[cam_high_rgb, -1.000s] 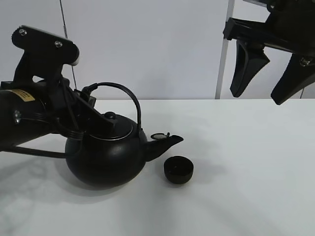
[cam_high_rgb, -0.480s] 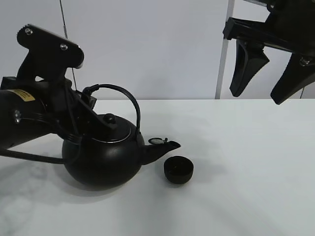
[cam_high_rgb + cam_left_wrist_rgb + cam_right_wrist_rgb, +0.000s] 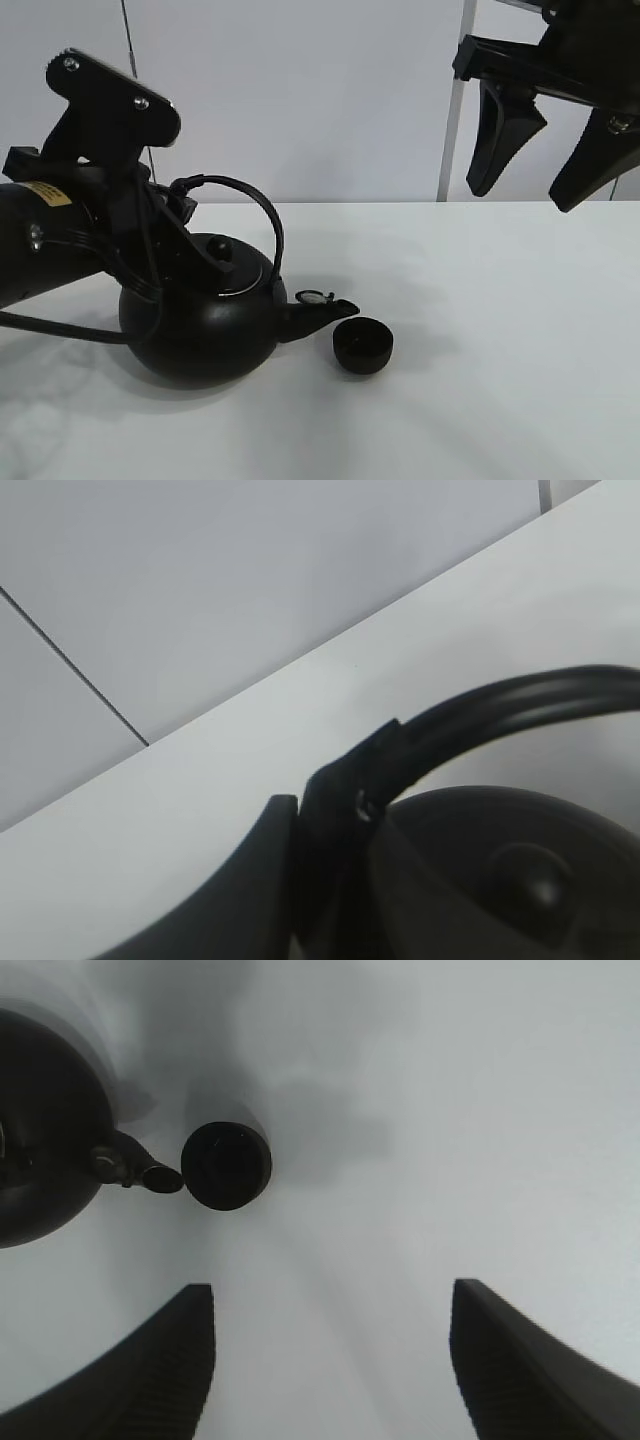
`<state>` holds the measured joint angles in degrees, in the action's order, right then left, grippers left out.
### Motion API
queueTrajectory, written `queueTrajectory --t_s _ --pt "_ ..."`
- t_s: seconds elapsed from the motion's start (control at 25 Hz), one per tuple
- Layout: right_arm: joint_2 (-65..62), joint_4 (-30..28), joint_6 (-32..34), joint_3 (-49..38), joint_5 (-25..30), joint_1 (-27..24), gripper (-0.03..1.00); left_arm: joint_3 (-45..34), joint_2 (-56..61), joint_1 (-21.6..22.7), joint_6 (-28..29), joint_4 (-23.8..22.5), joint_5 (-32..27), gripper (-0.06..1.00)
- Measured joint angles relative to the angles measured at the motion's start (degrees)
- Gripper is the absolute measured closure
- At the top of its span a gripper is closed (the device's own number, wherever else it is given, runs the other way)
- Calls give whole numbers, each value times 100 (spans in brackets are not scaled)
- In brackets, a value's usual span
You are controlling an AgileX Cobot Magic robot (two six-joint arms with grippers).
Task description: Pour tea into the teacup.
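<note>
One kettle tilted, spout just short of teacup.
Left gripper clamps handle; right gripper splayed. Risk: tea spills onto table.

Yellow label on the left arm: dark print, too small to read. No other text, brand or number is legible.

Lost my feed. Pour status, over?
Left gripper shut on kettle handle; spout tipped toward teacup. Right gripper open, held high. Nothing between spout and teacup.
</note>
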<state>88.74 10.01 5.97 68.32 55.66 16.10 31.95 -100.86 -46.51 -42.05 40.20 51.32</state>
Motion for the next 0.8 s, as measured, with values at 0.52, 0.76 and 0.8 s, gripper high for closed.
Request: queueTrajectory --t_s 0.52,0.76,0.8 --pt "0 0 0 0 0 0 50 0 0 0 -140 4 0 84" --pt "0 0 0 0 0 0 50 0 0 0 -147 4 -5 84" --pt "0 0 0 0 0 0 50 0 0 0 -150 4 -5 84"
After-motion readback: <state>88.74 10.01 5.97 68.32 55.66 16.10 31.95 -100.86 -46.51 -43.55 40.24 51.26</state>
